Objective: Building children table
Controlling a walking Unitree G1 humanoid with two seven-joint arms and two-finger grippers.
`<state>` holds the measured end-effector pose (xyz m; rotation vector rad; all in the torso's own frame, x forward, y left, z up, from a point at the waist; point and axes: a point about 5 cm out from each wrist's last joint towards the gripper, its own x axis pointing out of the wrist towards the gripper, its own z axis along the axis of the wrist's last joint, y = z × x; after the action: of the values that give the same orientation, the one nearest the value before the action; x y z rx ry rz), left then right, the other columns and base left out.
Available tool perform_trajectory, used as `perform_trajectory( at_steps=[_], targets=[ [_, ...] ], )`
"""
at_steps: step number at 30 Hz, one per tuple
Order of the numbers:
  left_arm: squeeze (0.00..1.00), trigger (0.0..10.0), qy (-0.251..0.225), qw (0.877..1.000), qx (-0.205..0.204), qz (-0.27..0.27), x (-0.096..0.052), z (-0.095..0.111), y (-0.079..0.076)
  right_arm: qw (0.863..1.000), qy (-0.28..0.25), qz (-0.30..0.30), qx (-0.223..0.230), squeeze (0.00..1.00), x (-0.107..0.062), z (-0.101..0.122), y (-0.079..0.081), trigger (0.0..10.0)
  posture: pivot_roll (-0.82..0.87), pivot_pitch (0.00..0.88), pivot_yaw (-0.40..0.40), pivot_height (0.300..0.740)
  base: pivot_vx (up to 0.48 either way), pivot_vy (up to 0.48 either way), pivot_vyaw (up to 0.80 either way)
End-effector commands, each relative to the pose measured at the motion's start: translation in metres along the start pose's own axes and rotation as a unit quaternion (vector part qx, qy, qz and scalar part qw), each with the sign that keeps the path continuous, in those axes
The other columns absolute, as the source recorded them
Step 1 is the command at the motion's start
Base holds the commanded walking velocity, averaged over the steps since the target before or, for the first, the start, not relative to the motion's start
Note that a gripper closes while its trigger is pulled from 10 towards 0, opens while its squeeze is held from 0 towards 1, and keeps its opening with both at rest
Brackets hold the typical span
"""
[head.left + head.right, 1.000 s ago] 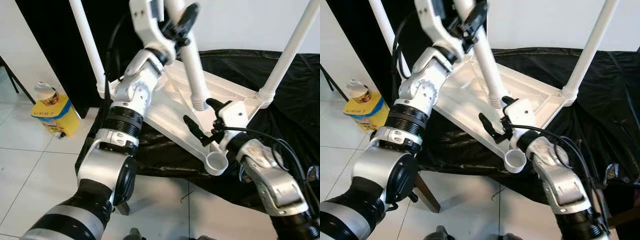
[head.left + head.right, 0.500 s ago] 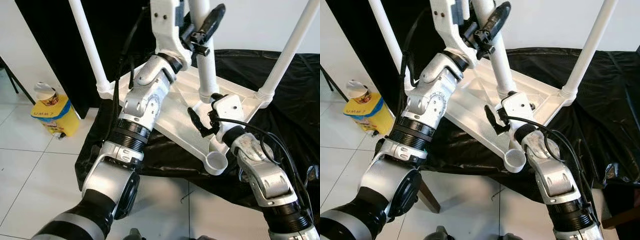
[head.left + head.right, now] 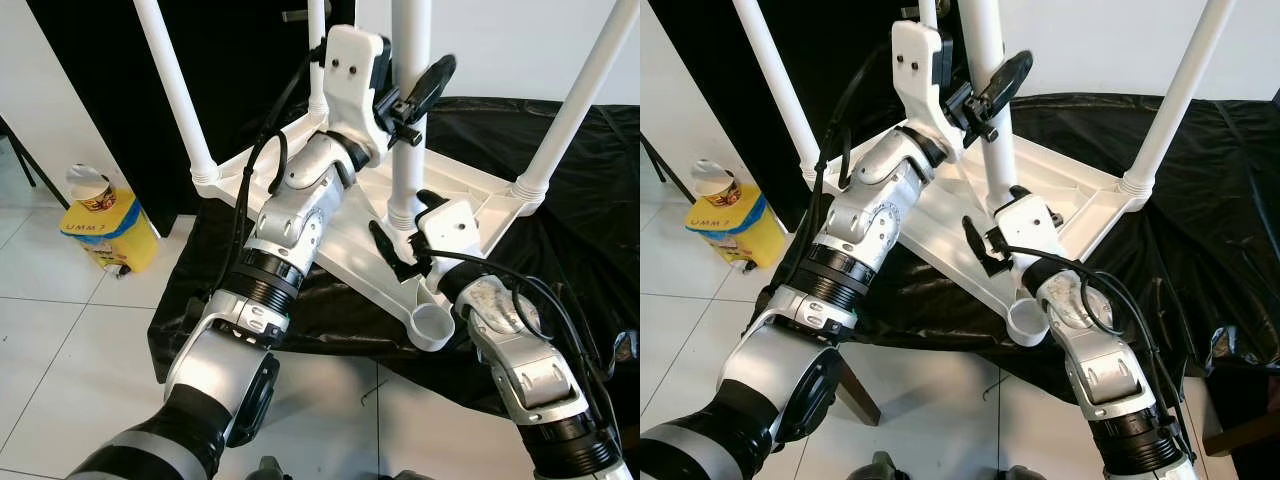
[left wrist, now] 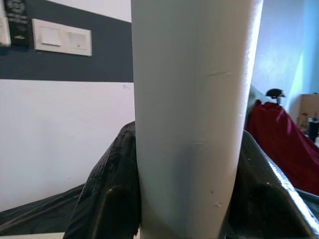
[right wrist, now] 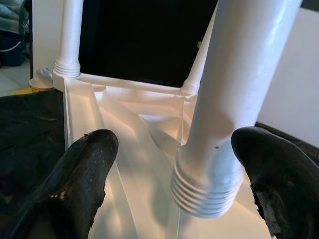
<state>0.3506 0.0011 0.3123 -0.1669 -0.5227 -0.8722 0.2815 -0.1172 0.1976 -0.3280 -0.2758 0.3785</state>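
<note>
Above the upturned white tabletop (image 3: 345,235), near its one empty corner socket (image 3: 434,325), the loose table leg (image 3: 408,120) hangs nearly upright with its threaded end not yet seated; I judge it must be carried over that socket, kept plumb, then turned in. The left pincer (image 3: 412,92) clamps the leg high with its arm raised, while the right pincer (image 3: 403,235) stands open around the threaded end.

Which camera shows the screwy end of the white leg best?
The right wrist view: the table leg's threaded end is close and sharp between the right gripper's open fingers. The eye views show it small, above the upturned tabletop. The left wrist view shows smooth shaft.
</note>
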Motion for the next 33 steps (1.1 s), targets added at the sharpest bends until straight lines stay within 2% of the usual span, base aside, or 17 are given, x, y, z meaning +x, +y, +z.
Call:
perform_trajectory(
  at_steps=[1, 4, 7, 8, 11, 19, 23, 26, 33],
  targets=[
    [0.0, 10.0, -0.001, 0.998, 0.013, -0.054, -0.003, 0.0, -0.003, 1.0, -0.006, -0.01, -0.005, 0.0, -0.001, 0.001, 0.0, 10.0, -0.07, 0.032, 0.002, 0.74, 0.0, 0.0, 0.0],
    [0.0, 10.0, 0.001, 0.998, 0.013, -0.053, -0.004, 0.0, -0.003, 1.0, -0.005, -0.017, -0.006, 0.0, -0.002, 0.0, 0.0, 10.0, -0.07, 0.032, 0.002, 0.74, 0.0, 0.0, 0.0],
    [0.0, 10.0, 0.004, 0.998, 0.013, -0.061, -0.007, -0.002, -0.006, 0.999, -0.002, -0.048, -0.011, 0.0, -0.001, -0.005, -0.007, 10.0, -0.06, 0.033, 0.01, 0.74, 0.0, 0.0, 0.0],
    [0.0, 10.0, 0.003, 0.998, 0.011, -0.067, -0.009, -0.003, -0.01, 0.997, -0.001, -0.069, -0.015, 0.0, 0.001, -0.007, -0.012, 10.0, -0.06, 0.031, 0.011, 0.74, 0.0, 0.0, 0.0],
    [0.0, 10.0, 0.003, 0.997, 0.011, -0.072, -0.01, -0.004, -0.015, 0.997, 0.002, -0.082, -0.015, 0.0, 0.003, -0.009, -0.016, 10.0, -0.06, 0.03, 0.011, 0.74, 0.0, 0.0, 0.0],
    [0.0, 10.0, 0.002, 0.996, 0.005, -0.084, -0.01, -0.005, -0.023, 0.996, 0.004, -0.089, -0.008, 0.0, 0.009, -0.011, -0.018, 10.0, -0.05, 0.026, 0.013, 0.74, 0.0, 0.0, 0.0],
    [0.0, 10.0, -0.002, 0.995, 0.0, -0.097, -0.009, -0.006, -0.033, 0.996, 0.002, -0.085, -0.001, 0.0, 0.017, -0.011, -0.018, 10.0, -0.05, 0.022, 0.014, 0.74, 0.0, 0.0, 0.0],
    [0.0, 10.0, -0.006, 0.993, -0.008, -0.115, -0.007, -0.006, -0.048, 0.997, -0.002, -0.076, 0.002, 0.0, 0.025, -0.011, -0.014, 10.0, -0.05, 0.021, 0.014, 0.74, 0.0, 0.0, 0.0],
    [0.0, 10.0, -0.006, 0.992, -0.013, -0.128, -0.006, -0.006, -0.057, 0.998, -0.01, -0.068, 0.0, 0.0, 0.032, -0.009, -0.012, 10.0, -0.05, 0.022, 0.014, 0.74, 0.0, 0.0, 0.0]
  ],
)
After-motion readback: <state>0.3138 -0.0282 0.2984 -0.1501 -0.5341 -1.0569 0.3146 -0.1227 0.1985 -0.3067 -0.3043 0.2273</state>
